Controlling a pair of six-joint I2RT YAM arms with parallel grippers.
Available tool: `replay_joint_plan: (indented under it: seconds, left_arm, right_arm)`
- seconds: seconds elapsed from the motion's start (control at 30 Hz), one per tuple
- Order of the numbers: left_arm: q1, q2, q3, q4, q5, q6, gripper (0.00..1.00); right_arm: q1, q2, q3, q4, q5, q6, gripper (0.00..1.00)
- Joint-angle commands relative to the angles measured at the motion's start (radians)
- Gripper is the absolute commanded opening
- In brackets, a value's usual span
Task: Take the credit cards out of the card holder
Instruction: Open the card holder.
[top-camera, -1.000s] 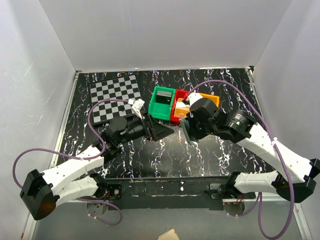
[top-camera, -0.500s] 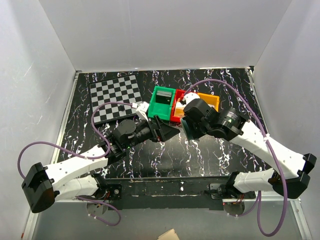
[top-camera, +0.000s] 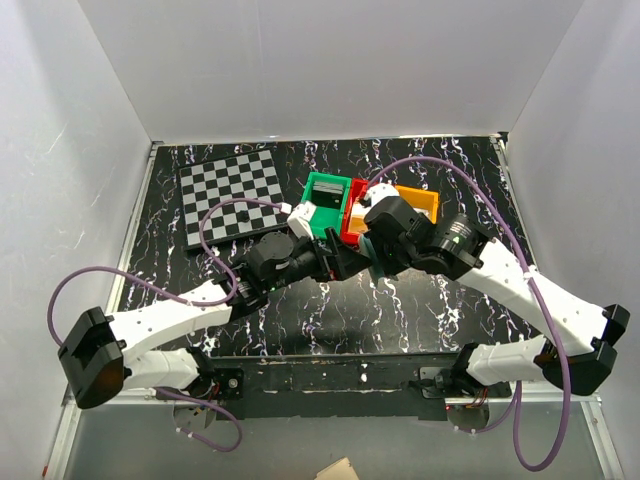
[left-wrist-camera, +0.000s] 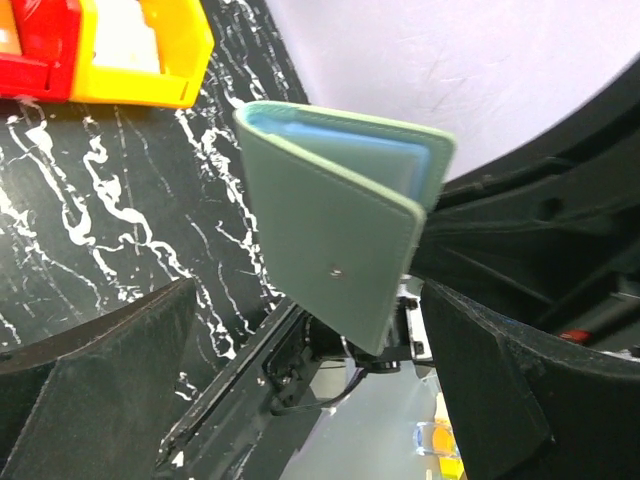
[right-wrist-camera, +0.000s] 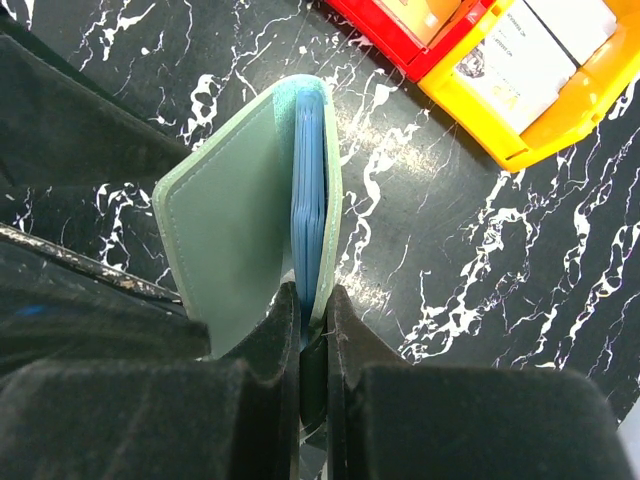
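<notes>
My right gripper (right-wrist-camera: 313, 300) is shut on the card holder (right-wrist-camera: 240, 230), pinching its sage-green back cover and the light blue pocket stack (right-wrist-camera: 308, 190). The front flap stands open to the left. I hold it upright above the black marbled table. In the left wrist view the card holder (left-wrist-camera: 330, 250) sits half open between my left gripper's (left-wrist-camera: 300, 310) wide-apart fingers (left-wrist-camera: 110, 370), without touching them. From above, the left gripper (top-camera: 340, 262) and right gripper (top-camera: 375, 255) meet at the table's middle and hide most of the holder. I cannot tell any credit card apart from the blue pockets.
A green bin (top-camera: 323, 205), a red bin (top-camera: 358, 215) and an orange-yellow bin (top-camera: 418, 200) stand in a row just behind the grippers. A checkerboard (top-camera: 230, 195) lies at the back left. White walls enclose the table.
My left arm has reached right and forward until its open fingers flank the card holder. My right gripper, still holding the holder, has stayed almost still.
</notes>
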Motion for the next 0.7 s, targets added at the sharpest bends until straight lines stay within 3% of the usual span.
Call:
replay_joint_plan:
  seconds: [0.0,0.1,0.2,0.27,0.67]
  left_arm:
    - [-0.006,0.011,0.029,-0.045,-0.037,-0.010,0.93]
    - [-0.006,0.014,0.029,-0.057,-0.050,-0.010,0.84]
    - [-0.006,0.008,0.029,-0.086,-0.066,-0.022,0.67]
    - [-0.006,-0.008,0.017,-0.089,-0.073,-0.027,0.63]
    - [-0.006,-0.090,-0.019,-0.141,-0.123,-0.040,0.89]
  right_arm:
    - [0.007,-0.041,0.042,0.023,0.001,0.027,0.01]
    - [0.007,-0.066,0.025,0.044,-0.022,0.028,0.01]
    - [0.007,-0.076,0.019,0.058,-0.044,0.024,0.01]
    - [0.007,-0.079,0.007,0.070,-0.062,0.022,0.01]
    - [0.007,-0.110,-0.035,0.168,-0.180,0.053,0.01]
